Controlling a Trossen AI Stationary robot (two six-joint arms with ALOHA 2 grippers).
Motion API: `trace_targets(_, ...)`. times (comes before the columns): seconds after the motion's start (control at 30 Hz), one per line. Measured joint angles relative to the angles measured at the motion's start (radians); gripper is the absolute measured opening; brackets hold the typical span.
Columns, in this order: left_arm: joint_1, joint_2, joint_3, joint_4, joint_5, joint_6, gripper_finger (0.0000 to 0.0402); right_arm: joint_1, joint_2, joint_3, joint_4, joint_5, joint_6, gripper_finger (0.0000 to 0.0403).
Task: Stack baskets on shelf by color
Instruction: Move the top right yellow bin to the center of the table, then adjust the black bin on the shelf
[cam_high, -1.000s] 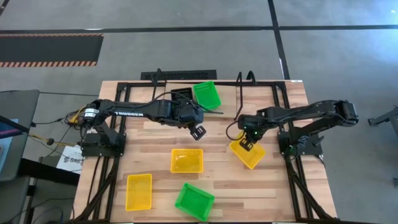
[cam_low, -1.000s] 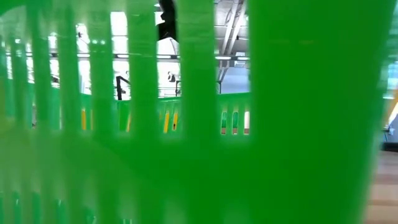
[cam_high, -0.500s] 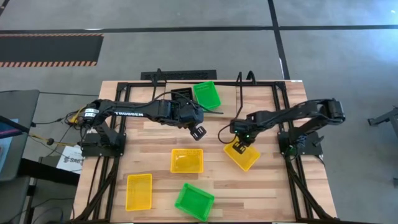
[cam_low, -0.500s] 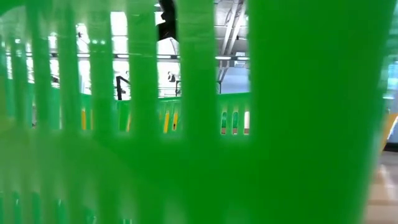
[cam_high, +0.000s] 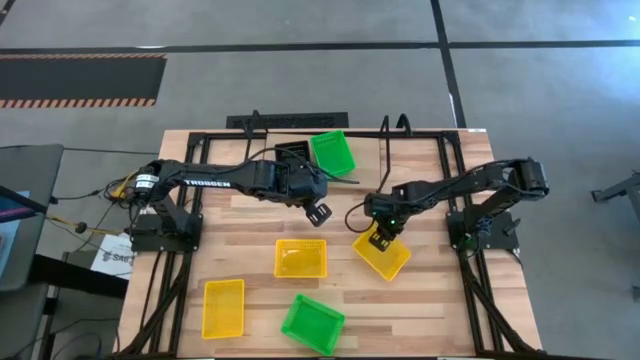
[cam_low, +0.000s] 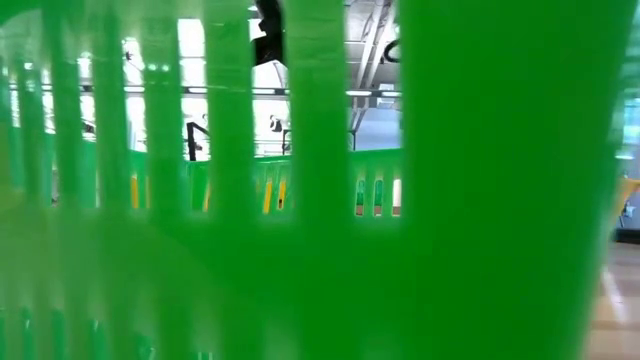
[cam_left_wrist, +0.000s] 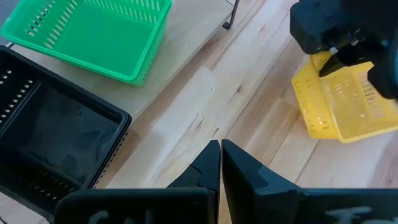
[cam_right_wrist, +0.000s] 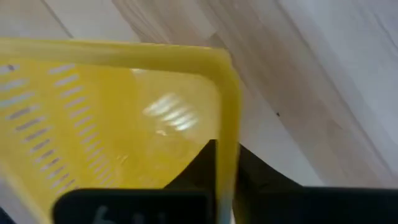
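**Right claw pinches a yellow basket's rim at mid-surface**

Nearest the front edge of the surface, a green basket lies tilted, so close to the low camera that its slatted wall fills that whole view. Just beside it sits a yellow basket, lengthwise toward the front. A little farther in, a second yellow basket lies flat near the middle.

Level with that one, to the robot's right, the right claw grips a third yellow basket by its rim. The right wrist view shows the yellow rim running between the two dark fingers, which are pressed onto it from either side. The basket sits turned at an angle to the surface's edges, with its body extending from the claw toward the front edge. Whether it is lifted or touching the wood cannot be told.

Farther back, the left claw hangs above bare wood with its fingers pressed together, holding nothing; the left wrist view shows the two fingertips touching.

Beyond it, on the shelf at the far edge, a black basket and another green basket stand side by side, just beside each other.
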Motion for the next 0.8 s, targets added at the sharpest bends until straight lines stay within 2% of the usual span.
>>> trace_targets(0.5,0.0,0.0,0.0,-0.016,0.0,0.038,0.0,-0.01,-0.089,0.0,-0.02,-0.003,0.008,0.0179)
trace_targets(0.67,-0.001,0.0,0.0,-0.115,0.0,0.049,0.0,-0.01,-0.132,0.0,-0.017,-0.092,0.076,0.02)
trace_targets(0.8,-0.019,0.0,0.0,-0.228,0.016,0.048,0.0,0.01,-0.173,0.038,-0.014,-0.116,0.094,0.0202)
